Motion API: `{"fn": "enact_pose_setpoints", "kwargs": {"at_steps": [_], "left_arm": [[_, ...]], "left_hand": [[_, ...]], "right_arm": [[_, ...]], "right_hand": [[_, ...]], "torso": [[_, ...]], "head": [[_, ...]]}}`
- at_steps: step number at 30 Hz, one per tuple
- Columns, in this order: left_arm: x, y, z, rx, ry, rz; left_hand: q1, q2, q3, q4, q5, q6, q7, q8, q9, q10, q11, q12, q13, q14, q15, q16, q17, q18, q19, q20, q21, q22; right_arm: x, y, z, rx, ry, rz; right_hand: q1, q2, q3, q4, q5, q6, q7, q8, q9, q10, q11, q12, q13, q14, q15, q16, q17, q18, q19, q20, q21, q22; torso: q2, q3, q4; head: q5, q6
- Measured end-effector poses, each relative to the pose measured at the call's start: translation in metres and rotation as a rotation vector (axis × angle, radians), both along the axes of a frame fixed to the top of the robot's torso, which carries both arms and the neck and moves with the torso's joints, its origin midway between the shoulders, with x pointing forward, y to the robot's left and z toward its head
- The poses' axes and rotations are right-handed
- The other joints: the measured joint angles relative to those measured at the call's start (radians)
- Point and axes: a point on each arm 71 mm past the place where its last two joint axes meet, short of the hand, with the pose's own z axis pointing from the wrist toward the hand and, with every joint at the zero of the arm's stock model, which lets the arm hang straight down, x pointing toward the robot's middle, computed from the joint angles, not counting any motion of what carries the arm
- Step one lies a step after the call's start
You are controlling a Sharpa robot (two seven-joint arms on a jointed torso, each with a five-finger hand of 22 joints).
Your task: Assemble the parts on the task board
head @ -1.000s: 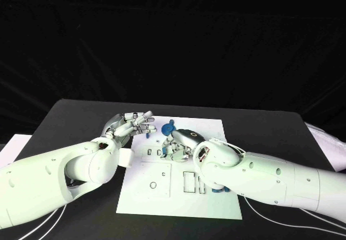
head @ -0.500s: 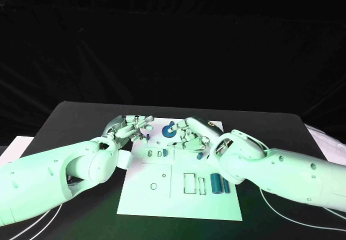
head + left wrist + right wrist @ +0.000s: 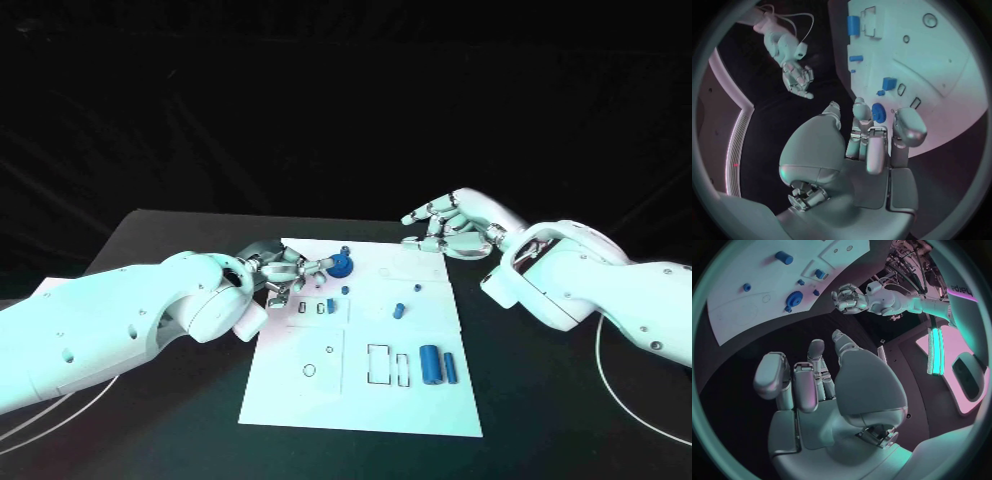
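Blue round part at left robot hand fingertips, on task board

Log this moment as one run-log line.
left hand: at round blue part, grip unclear | right hand: open, off task board

A white board lies on a black table, its surface printed with thin dark outlines of ovals and rectangles. Just beyond the fingertips of the silver left hand sits a round blue disc with a darker centre, and elsewhere on the board are more blue parts, among them two blue cylinders side by side. The silver right hand, on a white arm like the left one, is seen against a black backdrop.
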Motion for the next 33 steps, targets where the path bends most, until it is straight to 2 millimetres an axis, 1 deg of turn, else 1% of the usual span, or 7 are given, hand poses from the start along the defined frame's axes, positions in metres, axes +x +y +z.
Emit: {"fn": "enact_pose_setpoints", "kwargs": {"at_steps": [2, 5, 9, 12, 14, 18, 33], "left_arm": [[0.001, -0.004, 0.0, 0.086, 0.007, -0.036], [0.006, -0.007, -0.002, 0.217, 0.01, -0.069], [0.013, -0.012, -0.003, 0.348, 0.0, -0.092], [0.017, -0.016, -0.004, 0.404, -0.005, -0.103], [0.02, -0.019, -0.004, 0.441, -0.009, -0.111], [0.026, -0.022, -0.005, 0.49, -0.011, -0.116], [0.035, -0.037, -0.01, 0.562, 0.006, -0.156]], "left_hand": [[-0.005, 0.007, -0.031, 0.0, -0.004, -0.009, -0.009, 0.05, 0.042, 0.006, -0.006, 0.044, 0.047, -0.002, -0.009, 0.014, 0.0, -0.016, 0.007, -0.004, 0.03, 0.042], [0.001, 0.026, -0.064, 0.003, -0.004, -0.037, -0.014, 0.106, 0.095, 0.014, -0.014, 0.094, 0.103, -0.002, -0.009, 0.018, 0.0, -0.016, 0.023, -0.006, 0.066, 0.096], [0.008, 0.044, -0.087, 0.003, -0.004, -0.066, -0.012, 0.139, 0.134, 0.017, -0.013, 0.117, 0.129, -0.002, -0.009, 0.018, 0.0, -0.016, 0.032, -0.004, 0.08, 0.125], [0.01, 0.046, -0.09, 0.003, -0.004, -0.07, -0.013, 0.148, 0.146, 0.017, -0.013, 0.117, 0.135, -0.002, -0.009, 0.018, 0.0, -0.016, 0.032, -0.004, 0.083, 0.133], [0.007, 0.051, -0.102, 0.002, -0.004, -0.077, -0.014, 0.16, 0.158, 0.017, -0.013, 0.125, 0.141, -0.002, -0.009, 0.018, 0.0, -0.027, 0.036, -0.008, 0.087, 0.138], [0.005, 0.06, -0.119, 0.003, -0.004, -0.084, -0.02, 0.189, 0.189, 0.021, -0.016, 0.142, 0.159, -0.002, -0.009, 0.018, 0.0, -0.027, 0.037, -0.007, 0.093, 0.15], [0.002, 0.071, -0.162, 0.003, -0.007, -0.098, -0.027, 0.233, 0.247, 0.034, -0.023, 0.171, 0.195, 0.001, -0.012, 0.018, 0.0, -0.027, 0.054, -0.011, 0.116, 0.19]], "right_arm": [[0.003, -0.006, -0.001, 0.008, 0.024, -0.014], [0.008, -0.014, -0.004, 0.021, 0.061, -0.039], [0.013, -0.023, -0.007, 0.034, 0.099, -0.065], [0.016, -0.027, -0.009, 0.043, 0.118, -0.077], [0.018, -0.029, -0.01, 0.05, 0.135, -0.086], [0.02, -0.031, -0.013, 0.064, 0.161, -0.098], [0.023, -0.03, -0.017, 0.081, 0.205, -0.105]], "right_hand": [[0.0, 0.0, 0.0, 0.0, 0.0, 0.0, 0.0, 0.0, 0.0, 0.0, 0.0, 0.0, -0.001, 0.0, 0.0, 0.0, 0.0, 0.0, 0.0, 0.0, 0.0, 0.0], [0.0, 0.0, -0.003, -0.003, 0.004, 0.003, -0.003, 0.001, 0.001, 0.0, 0.0, 0.0, -0.003, 0.0, 0.0, 0.0, -0.002, 0.0, 0.0, 0.0, 0.0, 0.0], [0.0, 0.0, -0.005, -0.001, 0.004, 0.003, -0.003, 0.004, 0.001, 0.0, 0.0, 0.0, -0.005, 0.0, 0.0, 0.0, -0.002, 0.0, 0.0, 0.0, 0.0, 0.0], [0.0, 0.0, -0.005, 0.0, 0.004, 0.003, -0.003, 0.004, 0.001, 0.0, 0.0, -0.012, -0.011, 0.0, 0.0, 0.0, -0.002, 0.0, -0.002, 0.002, -0.003, -0.006], [0.0, 0.0, -0.005, 0.0, 0.004, 0.003, -0.003, 0.004, 0.001, -0.005, -0.005, -0.016, -0.017, 0.0, 0.0, -0.002, -0.002, 0.0, -0.004, 0.004, -0.005, -0.009], [0.004, 0.004, -0.005, 0.0, 0.009, 0.006, -0.006, 0.004, 0.001, -0.009, -0.002, -0.022, -0.025, 0.0, 0.0, -0.006, -0.003, 0.0, -0.007, 0.0, -0.005, -0.011], [0.008, 0.008, -0.005, 0.0, 0.015, 0.009, -0.003, 0.008, 0.002, -0.016, -0.002, -0.041, -0.042, 0.0, 0.0, -0.006, -0.007, 0.0, -0.007, 0.0, -0.01, -0.019]], "torso": [[-0.004, 0.0018, -0.0012], [-0.009, 0.0042, -0.0031], [-0.013, 0.0067, -0.0049], [-0.014, 0.0077, -0.006], [-0.014, 0.0081, -0.006], [-0.014, 0.0087, -0.0056], [-0.012, 0.007, -0.0064]], "head": [[0.002, -0.003], [0.005, -0.007], [0.01, -0.013], [0.012, -0.016], [0.013, -0.017], [0.016, -0.018], [0.018, -0.029]]}}
